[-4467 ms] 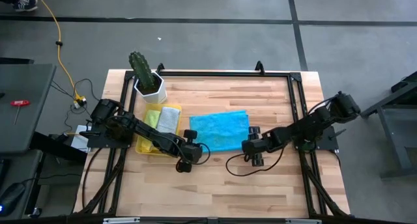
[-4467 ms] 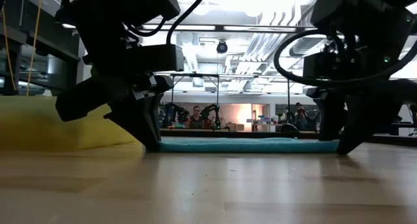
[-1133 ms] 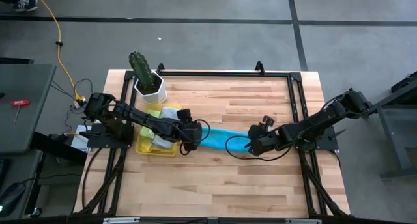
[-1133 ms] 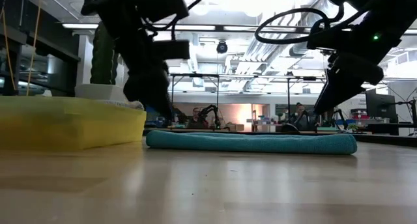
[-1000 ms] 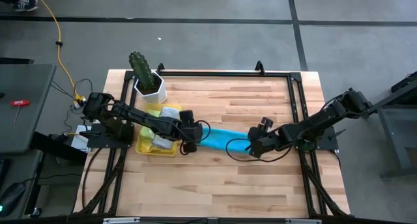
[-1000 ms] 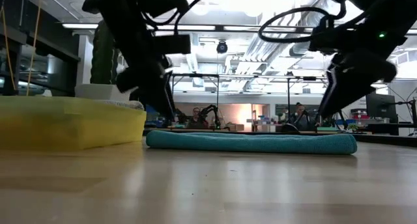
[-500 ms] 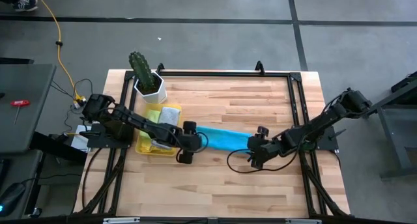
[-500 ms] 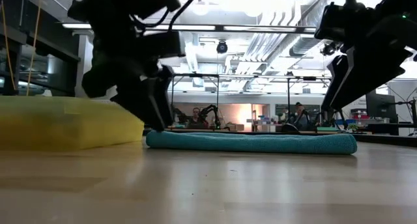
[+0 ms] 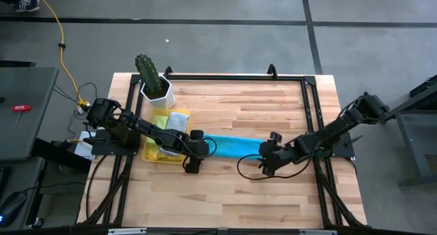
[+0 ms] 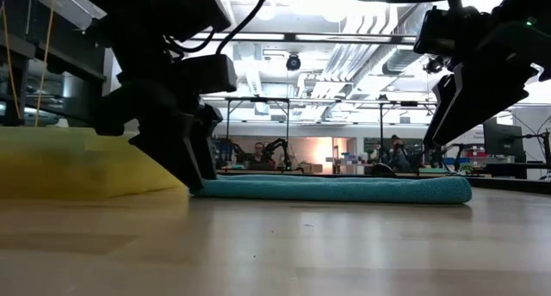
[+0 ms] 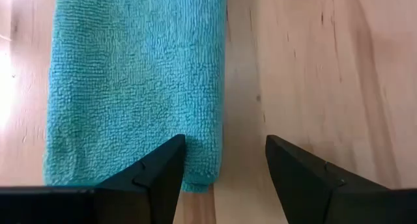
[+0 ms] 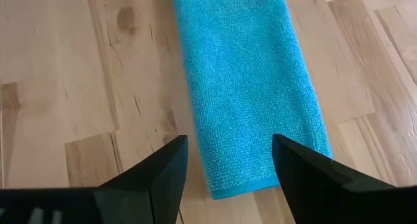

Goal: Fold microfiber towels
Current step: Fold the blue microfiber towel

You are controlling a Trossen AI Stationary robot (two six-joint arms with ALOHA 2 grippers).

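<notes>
On the table: folded light blue microfiber towel (image 9: 234,145), a long strip.
Left gripper (image 9: 192,162): fingers spread, at the towel's end.
Right gripper (image 9: 265,164): fingers spread, at the opposite end.

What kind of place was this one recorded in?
Probably a robotics lab or workshop: the wooden table sits on a taped concrete floor, the room behind has exposed ceiling pipes, and more robot arms and seated people show there.
</notes>
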